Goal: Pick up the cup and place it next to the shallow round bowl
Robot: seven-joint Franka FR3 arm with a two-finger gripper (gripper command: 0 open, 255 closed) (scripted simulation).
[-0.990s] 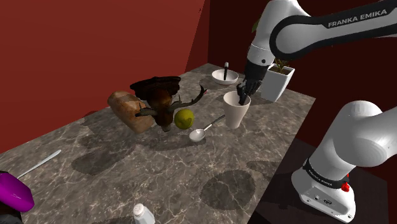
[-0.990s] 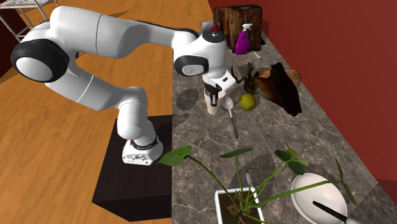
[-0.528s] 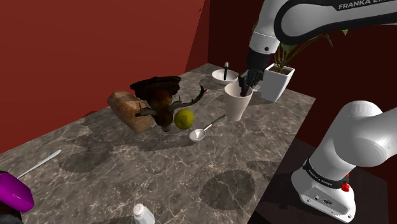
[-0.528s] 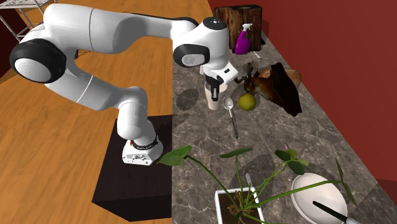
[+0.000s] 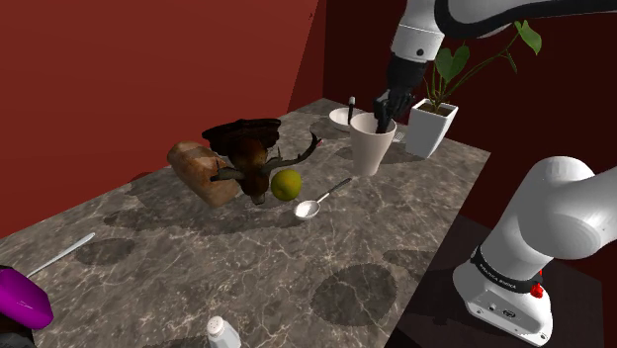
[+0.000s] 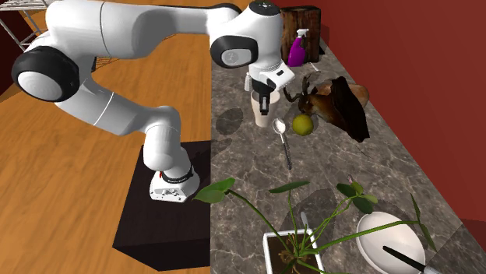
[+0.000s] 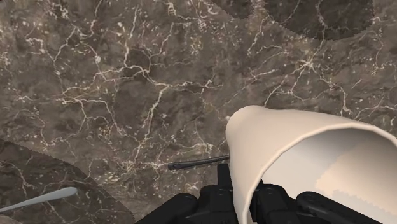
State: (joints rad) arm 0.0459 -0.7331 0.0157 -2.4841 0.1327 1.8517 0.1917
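A plain white cup (image 5: 373, 146) hangs tilted a little above the dark marble table (image 5: 247, 257). My gripper (image 5: 386, 107) is shut on the cup's rim, one finger inside and one outside. In the wrist view the fingers (image 7: 224, 191) clasp the cup wall (image 7: 299, 153) over the marble. In the second exterior view the gripper (image 6: 265, 99) holds the cup (image 6: 262, 114) near the table's edge. The shallow round white bowl (image 5: 347, 120), with a dark utensil in it, sits just behind the cup; it shows as bowl (image 6: 383, 240) in the second exterior view.
A white planter (image 5: 432, 128) with a leafy plant stands beside the bowl. A mounted deer head (image 5: 252, 158), a bread loaf (image 5: 198, 170), a yellow-green fruit (image 5: 286, 184) and a spoon (image 5: 321, 199) lie mid-table. A purple bottle (image 5: 20, 297) and a shaker (image 5: 220, 331) sit at the near end.
The gripper has risen with the cup in its grip, lifting it off the marble and carrying it slightly toward the bowl. Nothing else moved.
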